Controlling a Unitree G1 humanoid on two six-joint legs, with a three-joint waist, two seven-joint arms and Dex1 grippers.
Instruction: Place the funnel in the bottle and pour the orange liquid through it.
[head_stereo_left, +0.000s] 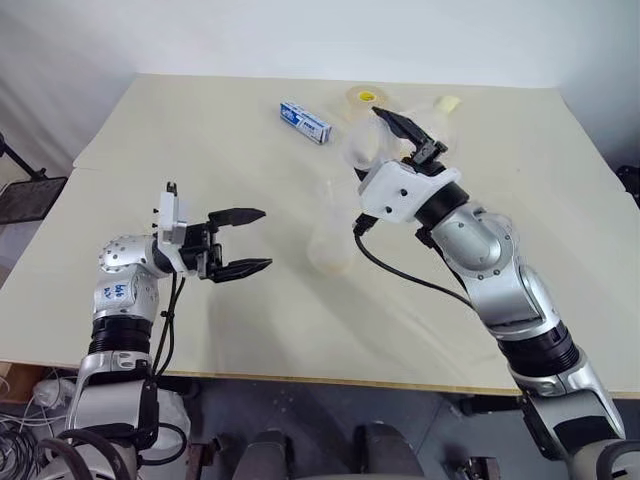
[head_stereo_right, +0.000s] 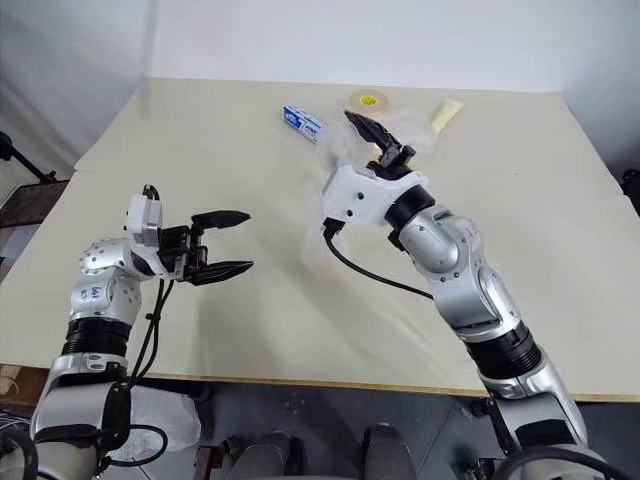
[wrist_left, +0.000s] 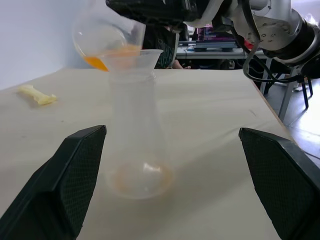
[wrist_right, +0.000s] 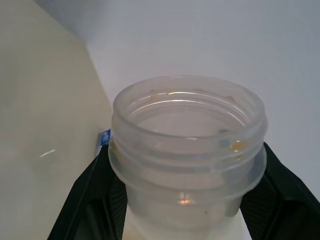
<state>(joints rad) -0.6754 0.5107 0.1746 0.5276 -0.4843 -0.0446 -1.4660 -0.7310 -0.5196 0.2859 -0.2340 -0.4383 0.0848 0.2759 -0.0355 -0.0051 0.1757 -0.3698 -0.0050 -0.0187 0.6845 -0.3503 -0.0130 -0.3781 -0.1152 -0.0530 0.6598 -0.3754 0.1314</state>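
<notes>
Clear funnel (wrist_left: 131, 59) faint in bottle (wrist_left: 136, 135) | right gripper (head_stereo_left: 408, 138) half-hides flask (wrist_left: 102, 37)

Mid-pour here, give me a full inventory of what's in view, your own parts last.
bottle: one, clear, upright mid-table, between the arms.
funnel: one, clear, seated in the bottle's neck.
second flask: one, clear, tilted over the funnel, held by the right pincer.
orange liquid: small pool inside the tilted flask, by the funnel rim.
blue and white box: one, far side of the table.
tape roll: one, yellow-centred, far edge.
pale yellow packet: one, far right.
table: one, cream.
left pincer: black, open, beside the bottle.
right pincer: black, shut on the second flask.
</notes>
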